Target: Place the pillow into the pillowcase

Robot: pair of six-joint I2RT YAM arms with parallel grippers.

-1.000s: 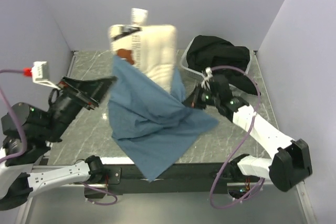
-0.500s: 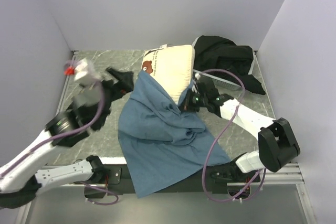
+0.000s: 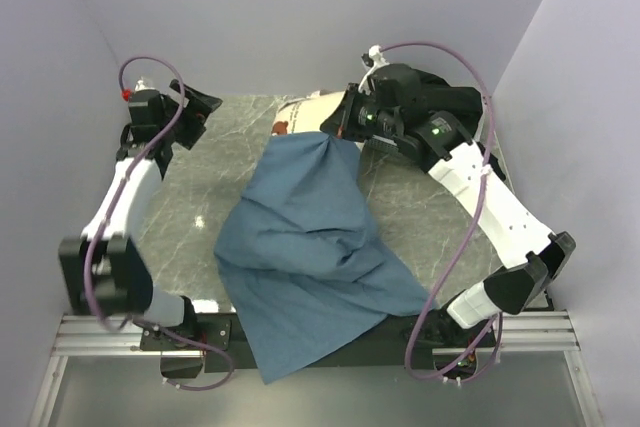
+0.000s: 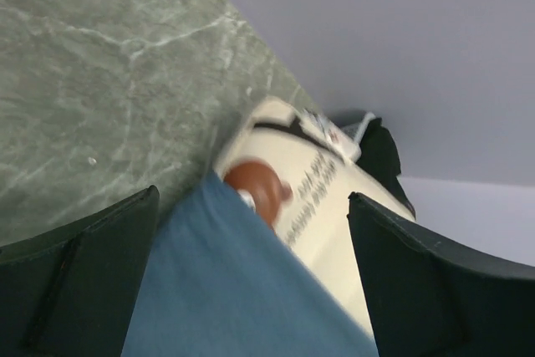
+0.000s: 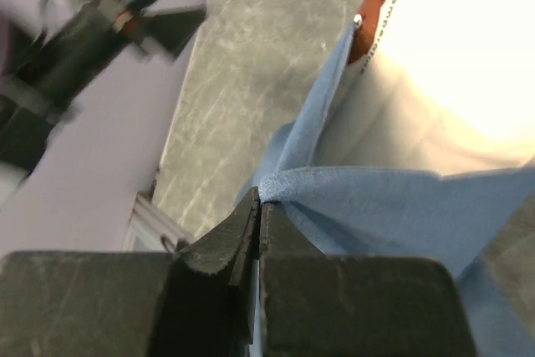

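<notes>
Left gripper (image 3: 195,115) has let go and swung to the far-left corner, jaws wide and empty. The cream-white bear-print pillow (image 3: 298,112), upright a second ago, now lies at the far edge — much of it still outside the wrinkled dusty-blue fabric pillowcase (image 3: 300,237). Right gripper (image 5: 257,206), arm stretched forward, pinches the case's hem — insertion still far from done.

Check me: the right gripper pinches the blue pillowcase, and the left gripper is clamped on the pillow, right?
The right gripper does pinch the pillowcase, but the left gripper is open and holds nothing, as the left wrist view shows.
</notes>
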